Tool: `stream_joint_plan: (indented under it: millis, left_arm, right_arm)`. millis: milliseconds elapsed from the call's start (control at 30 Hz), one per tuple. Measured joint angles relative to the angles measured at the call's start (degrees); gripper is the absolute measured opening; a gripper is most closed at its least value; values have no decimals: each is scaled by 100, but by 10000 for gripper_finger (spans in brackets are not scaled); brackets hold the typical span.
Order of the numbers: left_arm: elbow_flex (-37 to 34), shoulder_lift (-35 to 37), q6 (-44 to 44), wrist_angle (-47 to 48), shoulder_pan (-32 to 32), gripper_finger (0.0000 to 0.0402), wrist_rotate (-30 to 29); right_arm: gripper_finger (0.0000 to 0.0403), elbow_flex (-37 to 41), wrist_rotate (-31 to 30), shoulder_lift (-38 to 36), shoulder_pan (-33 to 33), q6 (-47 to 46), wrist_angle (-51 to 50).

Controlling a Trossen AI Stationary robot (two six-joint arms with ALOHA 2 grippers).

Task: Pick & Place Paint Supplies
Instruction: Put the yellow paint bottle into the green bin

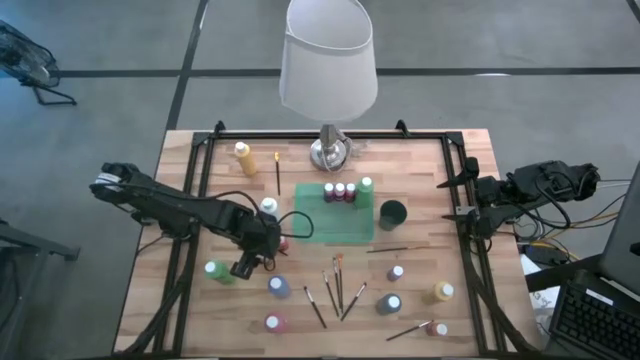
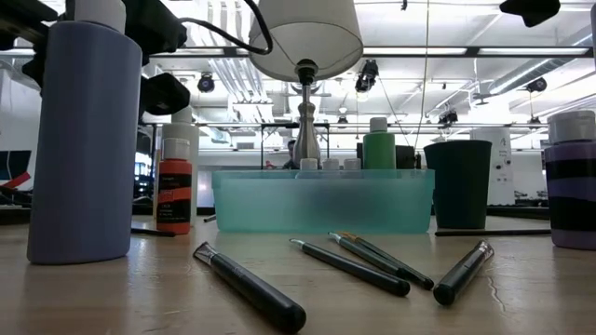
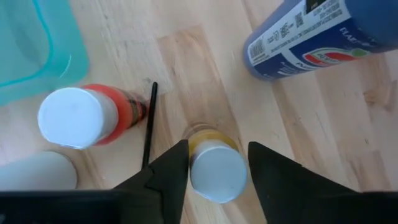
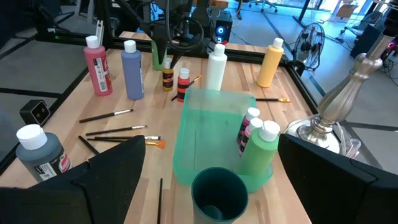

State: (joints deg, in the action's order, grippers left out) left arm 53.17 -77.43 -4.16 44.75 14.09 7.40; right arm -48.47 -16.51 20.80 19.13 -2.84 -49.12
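Left of the green tray (image 1: 335,228), the left gripper (image 3: 217,171) stands over a small yellow bottle (image 3: 216,168), its fingers (image 3: 171,171) spread to either side of the white cap; contact cannot be confirmed. Beside it stand a red bottle (image 3: 84,116), a blue bottle (image 3: 323,37) and a thin black brush (image 3: 149,124). Tray contents: three small bottles (image 1: 340,191) and a green bottle (image 1: 366,185) along the far wall. A dark cup (image 1: 393,213) stands just right of the tray. Several brushes (image 1: 336,285) lie loose near the front edge, with further bottles scattered around them. Right gripper (image 1: 468,200) waits at the table's right edge, fingers set wide apart. A lamp (image 1: 328,60) stands behind the tray
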Motion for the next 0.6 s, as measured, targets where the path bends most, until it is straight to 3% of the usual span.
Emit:
stream_joint_plan:
  millis: [200,467,600]
  left_arm:
    - [-45,14,-24,-63,-2,126,-100]
    - [-165,56,113,-90,0,129,-150]
    - [-17,87,128,404,0,128,-382]
  right_arm:
    - [364,0,0,0,-1,1,0]
    - [363,0,0,0,1,1,0]
    - [363,0,0,0,0,1,0]
